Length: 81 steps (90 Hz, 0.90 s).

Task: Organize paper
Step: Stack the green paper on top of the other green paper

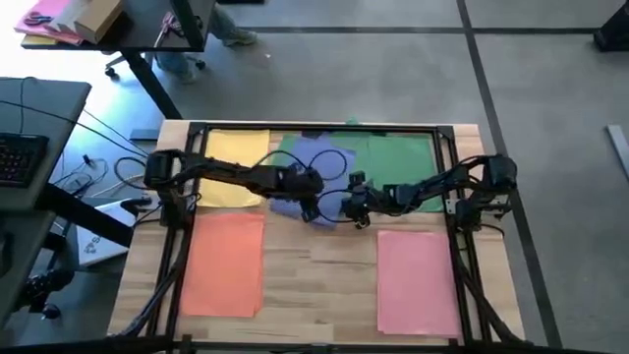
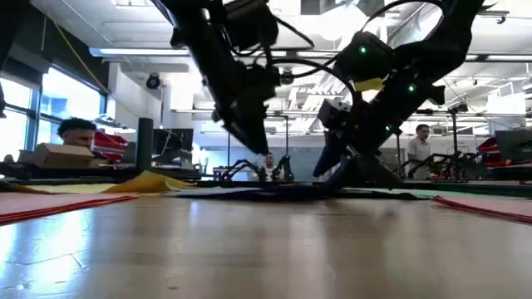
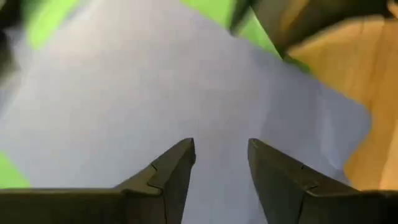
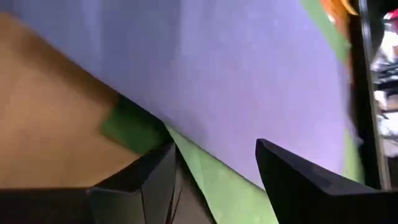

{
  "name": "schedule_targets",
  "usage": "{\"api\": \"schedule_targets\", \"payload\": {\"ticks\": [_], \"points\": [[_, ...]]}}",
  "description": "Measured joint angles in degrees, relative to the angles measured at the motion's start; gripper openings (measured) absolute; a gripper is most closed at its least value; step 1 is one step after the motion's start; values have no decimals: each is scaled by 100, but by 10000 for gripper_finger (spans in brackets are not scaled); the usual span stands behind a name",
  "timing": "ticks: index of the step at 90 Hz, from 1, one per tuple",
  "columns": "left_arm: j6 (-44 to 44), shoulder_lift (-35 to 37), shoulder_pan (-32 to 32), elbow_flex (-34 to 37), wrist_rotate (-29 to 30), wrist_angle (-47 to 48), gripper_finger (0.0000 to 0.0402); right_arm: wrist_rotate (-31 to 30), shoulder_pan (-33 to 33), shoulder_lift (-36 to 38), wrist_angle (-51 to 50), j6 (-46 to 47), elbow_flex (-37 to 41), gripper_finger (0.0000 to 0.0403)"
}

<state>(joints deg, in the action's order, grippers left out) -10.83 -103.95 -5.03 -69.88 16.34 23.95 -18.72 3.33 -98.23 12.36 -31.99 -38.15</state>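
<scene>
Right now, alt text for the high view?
Both arms meet mid-table over a blue sheet, left end effector and right end effector close together with fingers apart. Around them lie a yellow sheet, green sheet, orange sheet and pink sheet.

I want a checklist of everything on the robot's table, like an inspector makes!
Surface: wooden table, bare in the middle front.
Job's things: yellow sheet, orange sheet, pink sheet, green sheet, each flat; blue sheet lies crooked between yellow and green.
Clutter: nothing seen on the table.
Grippers: left gripper open over the blue sheet; right gripper open at its edge.
Cables: loops hang between the arms.
Surroundings: desk with keyboard on the left; people behind.
</scene>
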Motion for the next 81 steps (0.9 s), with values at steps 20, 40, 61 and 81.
{"api": "schedule_targets", "payload": {"ticks": [20,40,61,81], "points": [[-371,-131,-222,119,106,-15,145,-104,2,-14,-48,0,2,166],[-785,-373,-291,661,-120,-204,145,-235,94,-10,38,154,0,94],[-970,-369,-243,1257,-580,-1065,145,-232,153,-3,76,155,0,56],[-1104,-379,-143,1385,-594,-1450,145,-276,153,-352,294,163,-6,52]]}}
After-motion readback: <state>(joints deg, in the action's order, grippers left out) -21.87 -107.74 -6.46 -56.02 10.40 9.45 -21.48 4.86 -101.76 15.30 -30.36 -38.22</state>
